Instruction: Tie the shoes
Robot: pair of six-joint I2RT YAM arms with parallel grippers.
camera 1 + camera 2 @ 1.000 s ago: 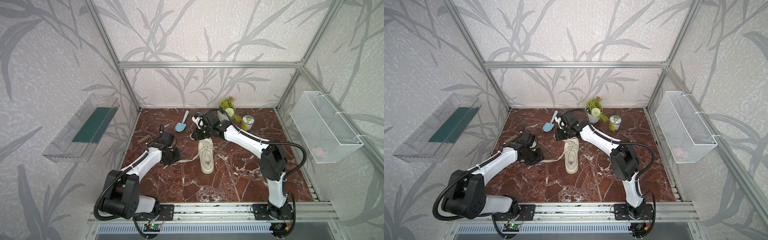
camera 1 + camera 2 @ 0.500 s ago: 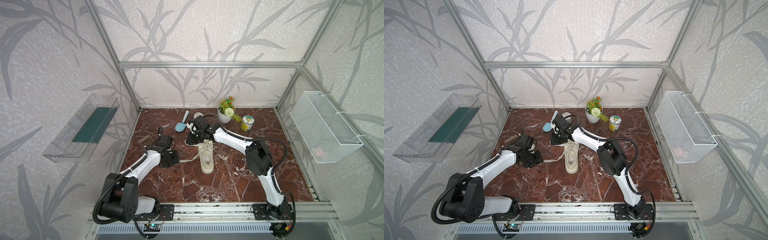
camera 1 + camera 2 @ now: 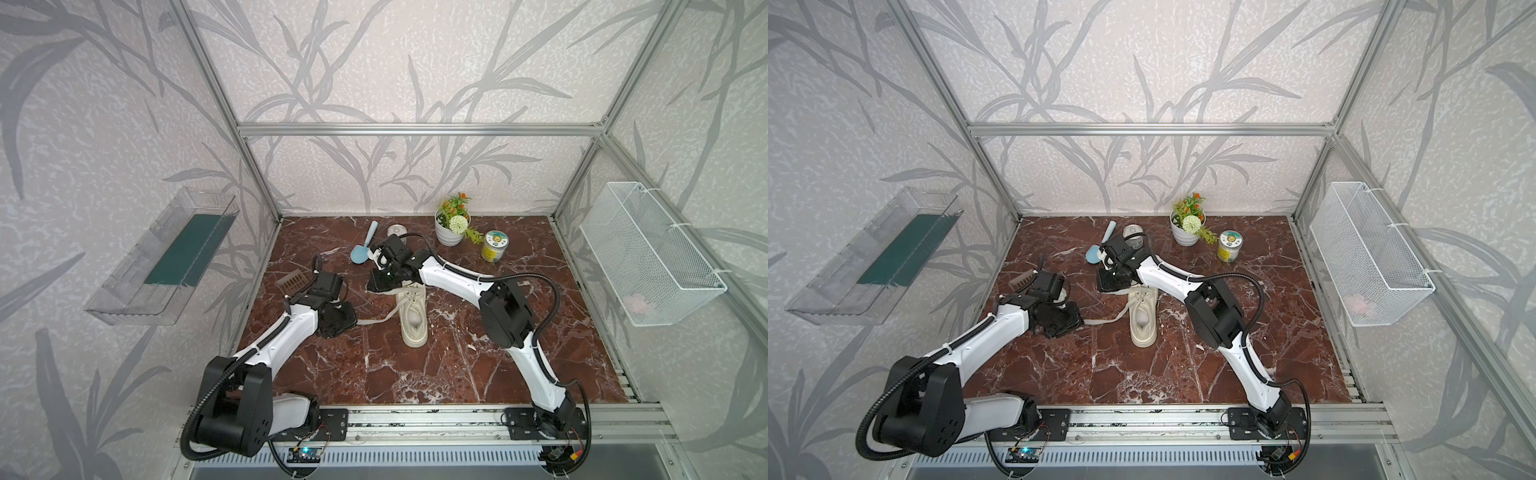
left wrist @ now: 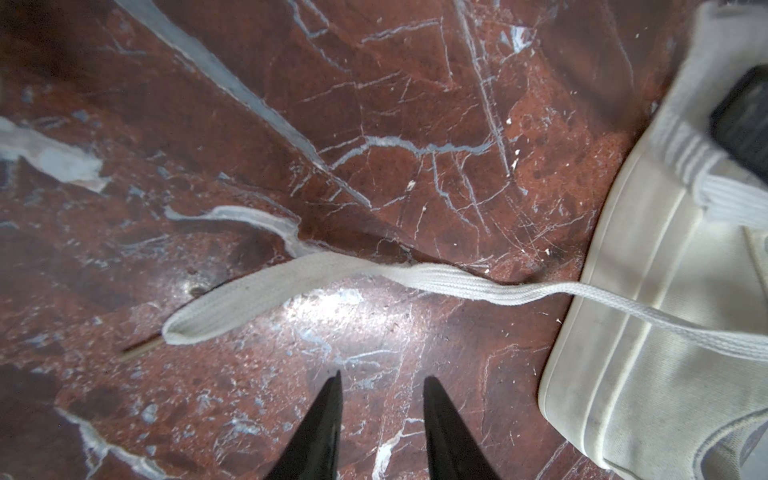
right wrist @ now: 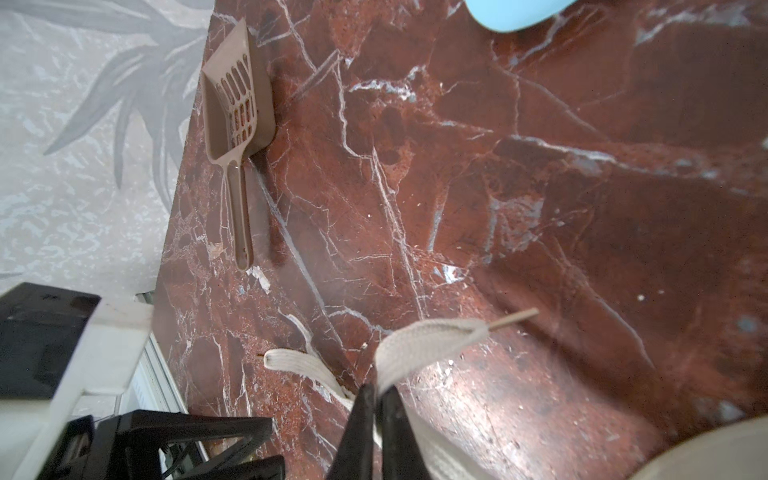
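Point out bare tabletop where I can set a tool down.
Free: table between sneaker heel and front rail; also right of the sneaker, in front of the jar. Crowded: back middle, with blue spoon, tin and plant pot; lace trails left of the sneaker.

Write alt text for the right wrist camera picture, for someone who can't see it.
The right claw pinches a flat cream lace just above a red marble tabletop, its tip sticking out beyond the claw. A second lace end lies flat beside it, and a brown slotted scoop lies further off near the wall.
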